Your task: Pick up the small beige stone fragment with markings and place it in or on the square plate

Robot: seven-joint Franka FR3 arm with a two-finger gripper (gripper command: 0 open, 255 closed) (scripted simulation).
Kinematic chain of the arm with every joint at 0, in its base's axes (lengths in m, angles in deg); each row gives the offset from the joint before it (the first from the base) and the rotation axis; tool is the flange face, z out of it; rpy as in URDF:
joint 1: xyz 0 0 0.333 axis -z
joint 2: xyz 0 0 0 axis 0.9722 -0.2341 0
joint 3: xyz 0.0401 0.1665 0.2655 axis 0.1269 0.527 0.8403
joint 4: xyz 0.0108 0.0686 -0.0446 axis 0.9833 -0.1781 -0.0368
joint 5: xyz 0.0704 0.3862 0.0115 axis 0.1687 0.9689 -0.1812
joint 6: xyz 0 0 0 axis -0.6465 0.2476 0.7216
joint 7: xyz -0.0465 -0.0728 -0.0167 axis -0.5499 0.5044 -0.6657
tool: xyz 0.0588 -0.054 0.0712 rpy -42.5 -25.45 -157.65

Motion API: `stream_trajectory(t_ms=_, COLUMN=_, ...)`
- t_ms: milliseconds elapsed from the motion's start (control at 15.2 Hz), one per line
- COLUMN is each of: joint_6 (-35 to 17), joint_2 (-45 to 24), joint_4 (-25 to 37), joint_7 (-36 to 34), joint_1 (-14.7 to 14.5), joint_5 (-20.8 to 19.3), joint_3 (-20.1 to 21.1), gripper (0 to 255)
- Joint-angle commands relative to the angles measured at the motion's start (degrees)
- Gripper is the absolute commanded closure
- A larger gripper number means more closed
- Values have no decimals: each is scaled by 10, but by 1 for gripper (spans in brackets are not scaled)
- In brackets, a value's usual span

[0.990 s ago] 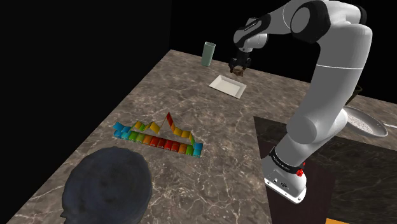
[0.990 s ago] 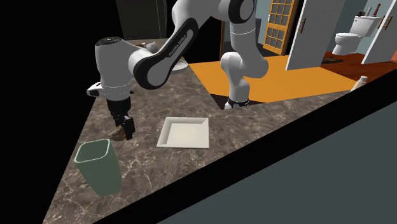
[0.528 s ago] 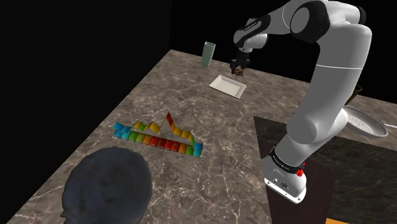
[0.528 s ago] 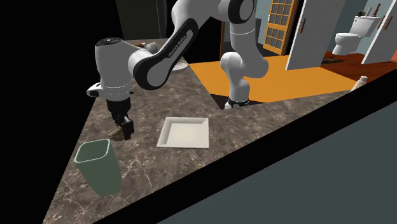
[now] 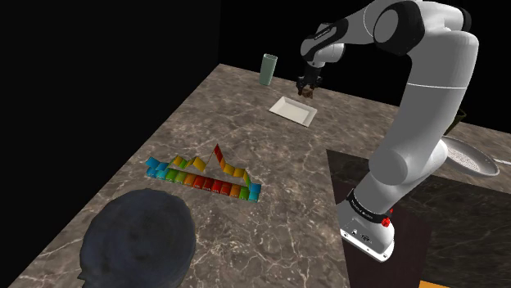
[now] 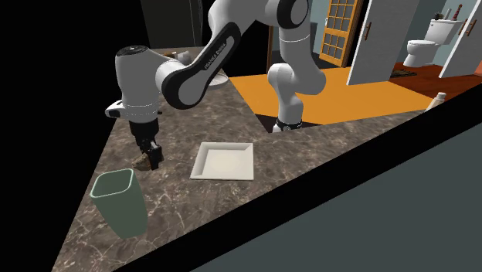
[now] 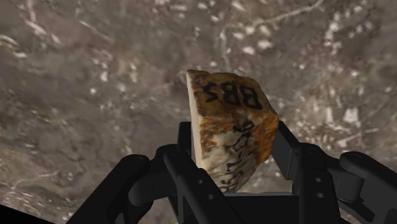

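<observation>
The beige-and-brown stone fragment (image 7: 232, 130) with black markings sits clasped between my two black fingers, just above the marbled counter. My gripper (image 7: 234, 147) is shut on it. In the shoulder view the gripper (image 5: 307, 86) points down at the far end of the counter, just beyond the white square plate (image 5: 293, 110). Seen in the second exterior view, the gripper (image 6: 153, 158) is low over the counter, to the left of the plate (image 6: 224, 161) and behind the green cup (image 6: 119, 201).
A green cup (image 5: 269, 69) stands near the counter's far edge, close to the gripper. A row of rainbow-coloured blocks (image 5: 202, 174) and a dark round lump (image 5: 137, 241) lie nearer the camera. A pale strainer-like bowl (image 5: 468, 157) rests behind the arm.
The fingers have closed from wide apart onto the stone fragment. The arm itself has hardly moved.
</observation>
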Motion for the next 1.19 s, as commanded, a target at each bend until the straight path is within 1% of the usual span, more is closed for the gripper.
stream_trajectory(t_ms=0, joint_6=0, joint_2=0, joint_4=0, joint_7=0, joint_1=0, joint_5=0, joint_3=0, gripper=255)
stream_trajectory(t_ms=1122, joint_6=115, joint_2=52, joint_4=65, joint_7=-8, joint_1=-6, joint_5=-19, joint_3=-7, gripper=255)
